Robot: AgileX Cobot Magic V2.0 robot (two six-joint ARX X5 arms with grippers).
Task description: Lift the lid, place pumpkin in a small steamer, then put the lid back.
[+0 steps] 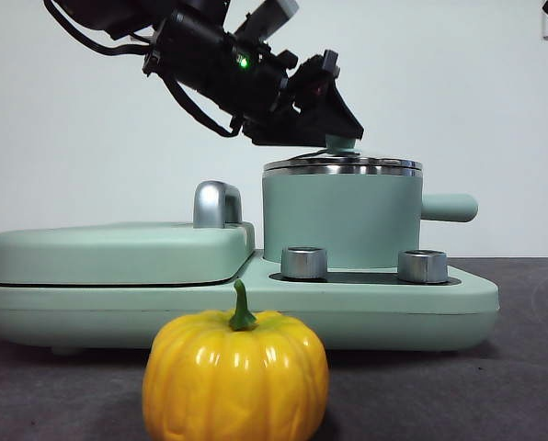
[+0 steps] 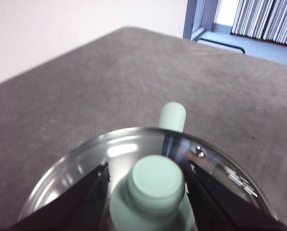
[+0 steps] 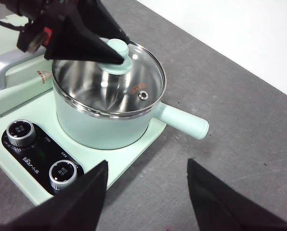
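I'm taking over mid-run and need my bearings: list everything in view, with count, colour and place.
lid: 1, clear glass with steel rim and mint-green knob, seated on the steamer.
small steamer: 1, mint-green pot with stubby side handle, on the appliance base.
pumpkin: 1, glossy yellow-orange with green stem, on the table in front of the base, nearest the front camera.
appliance base: 1, mint-green, on the table.
control knobs: 2, silver, on the base in front of the pot.
griddle cover: 1, mint-green with silver handle, beside the pot.
table: 1, dark grey.
left gripper: black, jaws either side of the lid knob, apparently not clamped.
right gripper: black, open, above the table beside the base.
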